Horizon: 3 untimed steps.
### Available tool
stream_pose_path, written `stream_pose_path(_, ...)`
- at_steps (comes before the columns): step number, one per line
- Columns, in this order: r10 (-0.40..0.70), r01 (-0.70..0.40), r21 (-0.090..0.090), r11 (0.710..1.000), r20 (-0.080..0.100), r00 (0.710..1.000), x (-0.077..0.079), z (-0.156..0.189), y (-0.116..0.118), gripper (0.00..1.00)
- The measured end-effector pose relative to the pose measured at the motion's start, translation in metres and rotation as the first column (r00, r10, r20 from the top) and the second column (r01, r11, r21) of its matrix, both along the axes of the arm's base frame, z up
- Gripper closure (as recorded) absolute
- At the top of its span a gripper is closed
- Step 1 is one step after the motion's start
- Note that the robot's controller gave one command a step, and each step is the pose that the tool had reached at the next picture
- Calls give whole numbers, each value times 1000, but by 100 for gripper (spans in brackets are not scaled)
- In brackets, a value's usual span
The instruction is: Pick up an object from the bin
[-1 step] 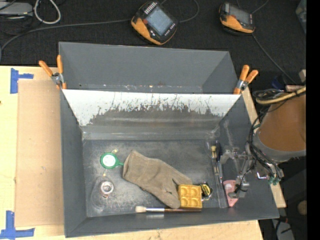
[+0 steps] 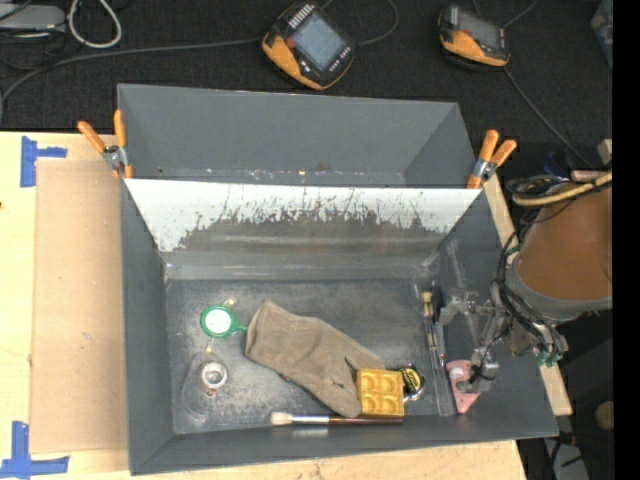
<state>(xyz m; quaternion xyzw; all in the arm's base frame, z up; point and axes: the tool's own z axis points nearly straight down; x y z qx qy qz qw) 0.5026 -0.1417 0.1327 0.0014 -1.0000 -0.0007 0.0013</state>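
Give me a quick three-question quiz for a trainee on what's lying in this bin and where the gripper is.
1. True or false: in the camera view, the yellow waffle-patterned square block lies at the right-hand end of the tan cloth mitt.
2. Which thing lies nearest the gripper? A, small silvery round cup; B, small pink piece; C, thin wooden-handled brush.
3. Fill in: in the camera view, the green-rimmed round disc lies to the ___ of the mitt.
Key: 1 true; 2 B; 3 left.

Khaki cloth (image 2: 300, 353), perhaps pink scrap (image 2: 466, 396)
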Motion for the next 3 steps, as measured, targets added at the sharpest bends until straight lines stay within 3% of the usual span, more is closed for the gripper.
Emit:
stream_pose_path(1, 177, -177, 5, 984, -7, 984, 8, -65, 71, 0)
stream_pose_path(2, 126, -126, 0, 992, 1, 992, -15, 3, 94, 0)
stream_pose_path(3, 163, -163, 5, 987, -12, 986, -6, -34, 107, 0)
